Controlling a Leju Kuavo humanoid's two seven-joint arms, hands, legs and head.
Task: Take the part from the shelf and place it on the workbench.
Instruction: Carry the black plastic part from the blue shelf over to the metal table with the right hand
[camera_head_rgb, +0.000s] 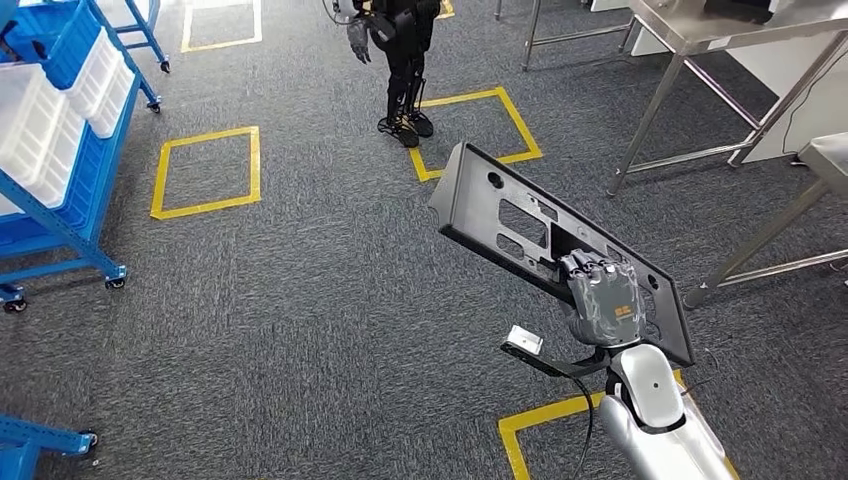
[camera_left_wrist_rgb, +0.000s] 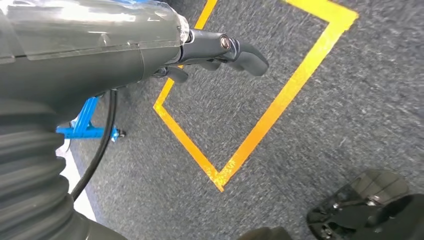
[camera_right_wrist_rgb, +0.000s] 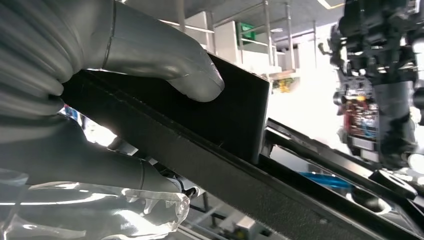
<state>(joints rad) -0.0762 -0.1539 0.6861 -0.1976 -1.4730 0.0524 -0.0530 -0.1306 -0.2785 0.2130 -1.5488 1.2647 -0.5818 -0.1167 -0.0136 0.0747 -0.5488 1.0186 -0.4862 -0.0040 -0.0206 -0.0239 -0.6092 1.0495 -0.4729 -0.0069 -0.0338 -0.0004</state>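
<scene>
The part is a long, flat dark grey panel with cut-outs, held tilted above the carpet in the head view. My right hand grips it near the middle of its lower long edge, fingers wrapped over the panel's face. In the right wrist view the thick grey thumb presses on the panel's dark edge. My left hand hangs over the floor holding nothing, its dark fingers loosely extended. A steel workbench stands at the far right, and a blue shelf with white bins is at the left.
Another dark humanoid robot stands ahead on the carpet. Yellow tape squares mark the floor. A second steel table's corner and its slanted legs are close on the right. A blue wheeled frame sits at the lower left.
</scene>
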